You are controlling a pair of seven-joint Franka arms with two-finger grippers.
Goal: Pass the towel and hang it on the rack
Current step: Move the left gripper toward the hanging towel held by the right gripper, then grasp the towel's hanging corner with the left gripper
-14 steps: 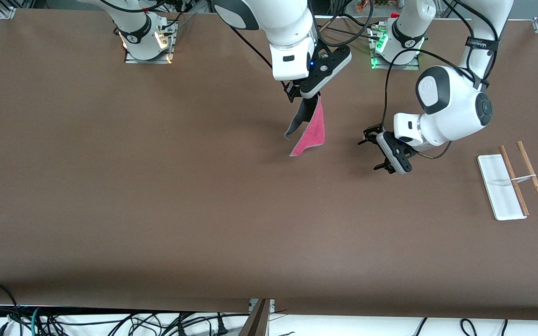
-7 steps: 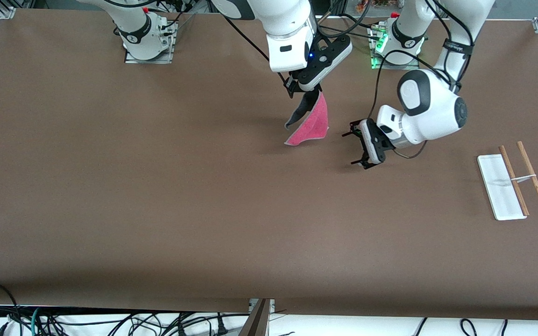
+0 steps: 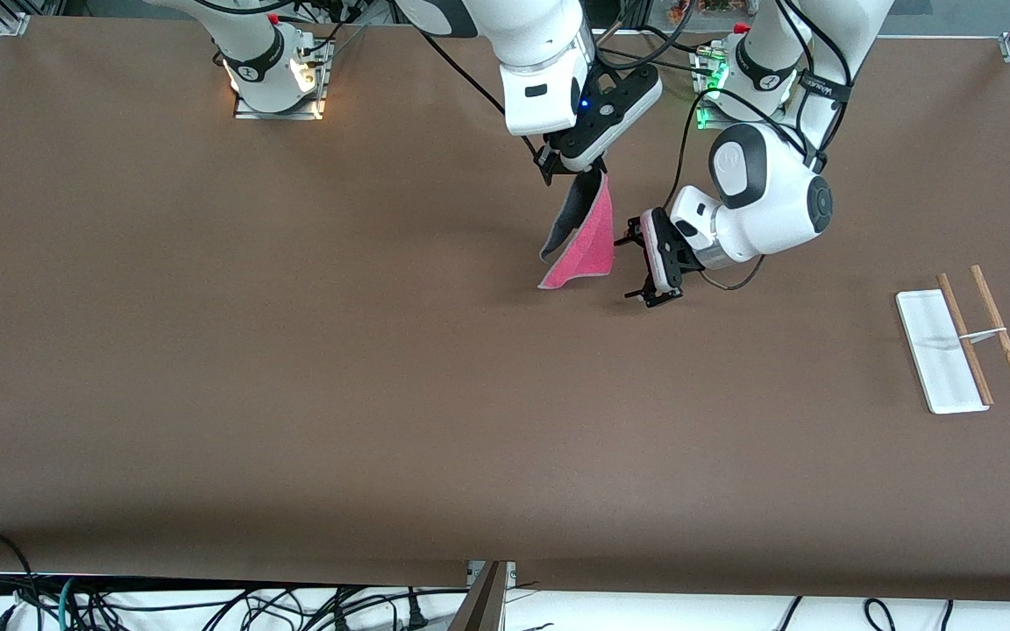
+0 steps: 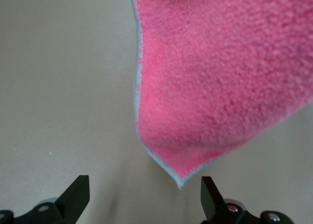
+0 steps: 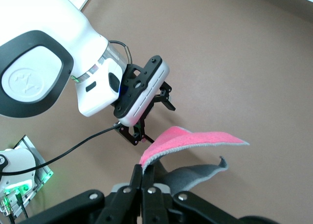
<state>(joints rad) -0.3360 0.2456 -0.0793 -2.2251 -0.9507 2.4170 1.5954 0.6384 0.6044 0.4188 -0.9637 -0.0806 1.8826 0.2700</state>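
Note:
The pink-red towel (image 3: 588,243) with grey underside hangs from my right gripper (image 3: 577,172), which is shut on its top edge above the table's middle. In the right wrist view the towel (image 5: 188,141) drapes from the shut fingers (image 5: 146,177). My left gripper (image 3: 635,268) is open, turned sideways, right beside the towel's lower corner. In the left wrist view the towel (image 4: 215,72) fills the upper right of the frame, its corner reaching toward the gap between the open fingertips (image 4: 210,194). The rack (image 3: 965,342), a white base with two wooden rods, lies at the left arm's end of the table.
The brown table (image 3: 295,368) spreads wide around the arms. The arm bases (image 3: 277,79) stand along the table's edge farthest from the front camera. Cables hang below the table's edge nearest the front camera (image 3: 207,605).
My left gripper has moved from near the rack's side toward the towel and now sits beside its lower corner. The right gripper has held the towel nearly still; the towel swung slightly.

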